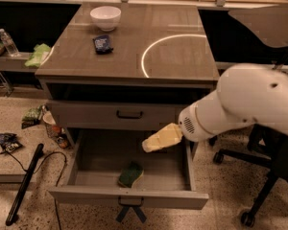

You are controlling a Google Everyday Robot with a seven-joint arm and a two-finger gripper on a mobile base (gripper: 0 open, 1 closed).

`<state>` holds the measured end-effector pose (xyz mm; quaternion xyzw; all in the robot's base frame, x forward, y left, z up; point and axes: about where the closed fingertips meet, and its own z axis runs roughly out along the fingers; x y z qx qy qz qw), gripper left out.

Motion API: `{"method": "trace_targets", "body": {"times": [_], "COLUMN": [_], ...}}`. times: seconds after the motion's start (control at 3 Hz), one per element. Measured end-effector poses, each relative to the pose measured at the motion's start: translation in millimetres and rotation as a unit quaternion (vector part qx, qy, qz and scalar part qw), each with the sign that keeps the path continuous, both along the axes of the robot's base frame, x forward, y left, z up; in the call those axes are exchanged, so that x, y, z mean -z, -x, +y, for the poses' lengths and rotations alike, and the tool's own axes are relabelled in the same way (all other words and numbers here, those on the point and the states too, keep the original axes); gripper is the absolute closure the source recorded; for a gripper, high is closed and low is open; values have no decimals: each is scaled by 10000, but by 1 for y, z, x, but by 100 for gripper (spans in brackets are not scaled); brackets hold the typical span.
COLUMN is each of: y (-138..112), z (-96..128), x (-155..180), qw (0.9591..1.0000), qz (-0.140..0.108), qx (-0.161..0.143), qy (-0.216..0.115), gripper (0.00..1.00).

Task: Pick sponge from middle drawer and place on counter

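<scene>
The pale yellow gripper (148,145) on the rounded white robot arm (245,104) hangs at centre frame, over the right half of the pulled-out grey middle drawer (129,198); it points left and slightly down; whether it is spread or closed is not to be made out, and it holds nothing that shows.

The small rectangular sponge (131,174), dark green scouring face up over a yellow body, lies on the drawer floor at lower centre, near the front panel; it sits below and a little left of the gripper, apart from it, with nothing lying between them.

Above the drawer, a closed grey drawer front with a dark curved handle (129,114) faces the camera; over that spreads the large glossy grey-brown counter (182,71), smooth and reflective, marked with a bright curved line (151,51); toward the upper left of the counter stand a round white bowl (105,17) and, just in front of it, a flat dark blue snack packet (102,43).

At the left edge a narrow side shelf (14,63) carries a crumpled light green cloth (38,55) and a clear plastic bottle (8,42).

On the speckled floor (221,205) at lower left lie a long black rod (24,183) and crumpled wrappers (31,116); at lower right stands the black wheeled base of an office chair (252,186), partly behind the arm.
</scene>
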<state>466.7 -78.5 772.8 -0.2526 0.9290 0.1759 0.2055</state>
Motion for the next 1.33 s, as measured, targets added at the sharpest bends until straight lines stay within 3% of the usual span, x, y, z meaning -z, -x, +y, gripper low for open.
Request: {"method": "trace_targets", "body": {"times": [0.33,0.67,1.0,1.33], "y": [1,-8,-46,-81], "z": [27,36,29,40], "x": [101,182,235,238], "qw": [9949,9879,9830,9752], "qz": [740,1072,917,742], "qx": [584,1079,1587,2065], "qy": [-369,-288,-108,-284], "gripper": [0,0,0,0]}}
